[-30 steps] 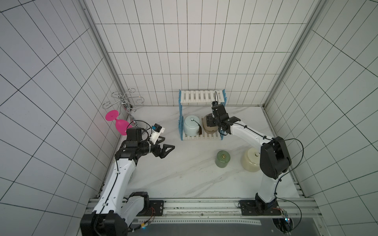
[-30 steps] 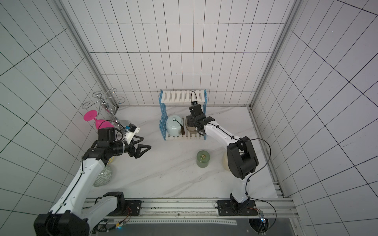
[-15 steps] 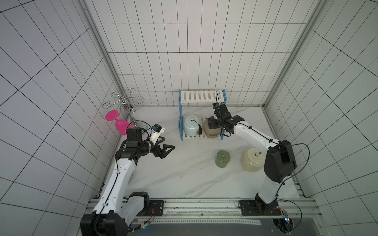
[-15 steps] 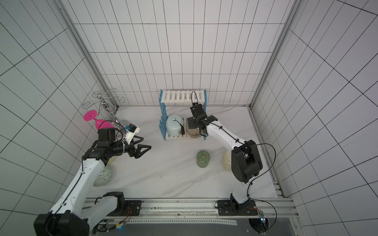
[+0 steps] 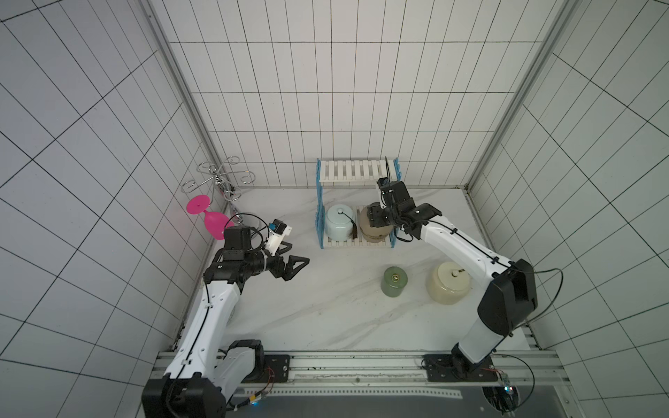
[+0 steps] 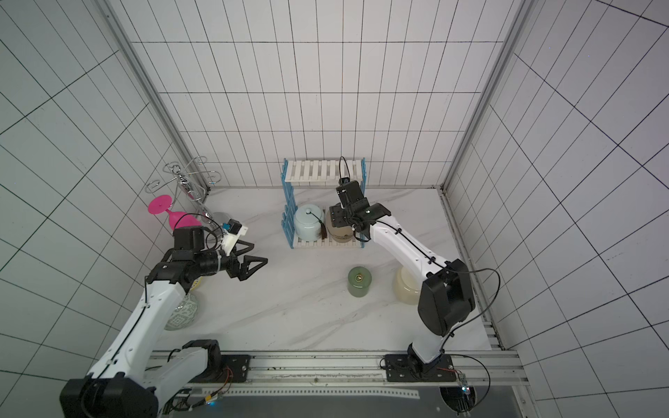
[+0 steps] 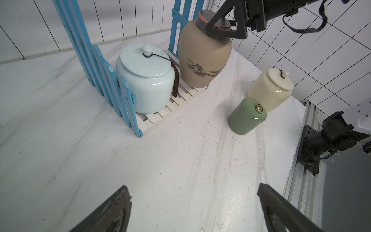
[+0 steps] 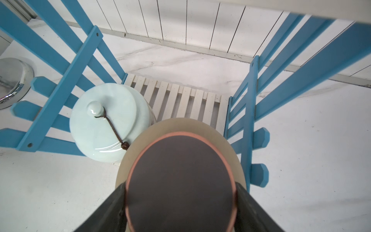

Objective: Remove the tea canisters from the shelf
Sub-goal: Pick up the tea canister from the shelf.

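Tan-brown jar (image 7: 202,54) fast in right gripper (image 7: 220,25) by its lid (image 8: 180,180), at shelf (image 5: 356,170) front.

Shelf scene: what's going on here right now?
The right gripper is shut on the tan jar at its lid, holding it tilted and apparently lifted off the shelf's lower board. The blue jar sits on that board. The green jar and cream jar stand on the table. The left gripper hangs open over the table, holding nothing.
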Motion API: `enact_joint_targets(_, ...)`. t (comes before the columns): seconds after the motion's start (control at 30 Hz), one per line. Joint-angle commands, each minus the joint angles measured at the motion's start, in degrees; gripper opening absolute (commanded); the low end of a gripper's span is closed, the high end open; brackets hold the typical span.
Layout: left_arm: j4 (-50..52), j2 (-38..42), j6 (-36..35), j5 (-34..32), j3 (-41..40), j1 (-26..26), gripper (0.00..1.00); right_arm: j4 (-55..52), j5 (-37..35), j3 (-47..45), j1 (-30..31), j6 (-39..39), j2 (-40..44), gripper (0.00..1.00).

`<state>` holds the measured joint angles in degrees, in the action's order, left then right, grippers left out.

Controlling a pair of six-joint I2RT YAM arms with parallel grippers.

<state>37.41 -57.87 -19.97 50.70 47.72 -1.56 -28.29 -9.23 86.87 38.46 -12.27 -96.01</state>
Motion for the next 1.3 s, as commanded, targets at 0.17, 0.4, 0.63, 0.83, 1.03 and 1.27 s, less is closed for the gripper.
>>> enact_joint_targets(0.17, -1.0, 0.6, -0.5, 0.8, -0.6, -0.1, 0.99, 1.6, -0.3, 4.1, 3.2, 0.2, 6.7, 0.39)
enact_joint_targets(0.4, -1.2, 0.5, -0.5, 0.8, -0.7, -0.2, 0.99, -0.2, 0.2, 3.5, 6.5, 0.6, 9.5, 0.38)
enact_joint_targets(0.63, -1.2, 0.4, -0.3, 0.9, -0.5, -0.4, 0.99, -0.5, 0.7, 1.6, 10.1, 1.2, 11.9, 0.37)
enact_joint_targets(0.83, -1.2, -0.1, -0.3, 1.0, -0.4, -0.4, 0.99, 0.4, 1.8, -1.0, 12.8, 2.3, 13.4, 0.36)
enact_joint_targets(1.03, -1.3, -0.1, -0.2, 1.0, -0.4, -0.4, 0.99, 2.2, 3.4, -4.9, 14.9, 2.2, 14.4, 0.36)
enact_joint_targets(1.27, -1.3, -0.3, -0.2, 0.9, -0.3, -0.5, 0.99, 6.3, 3.9, -10.3, 17.5, 3.2, 15.3, 0.36)
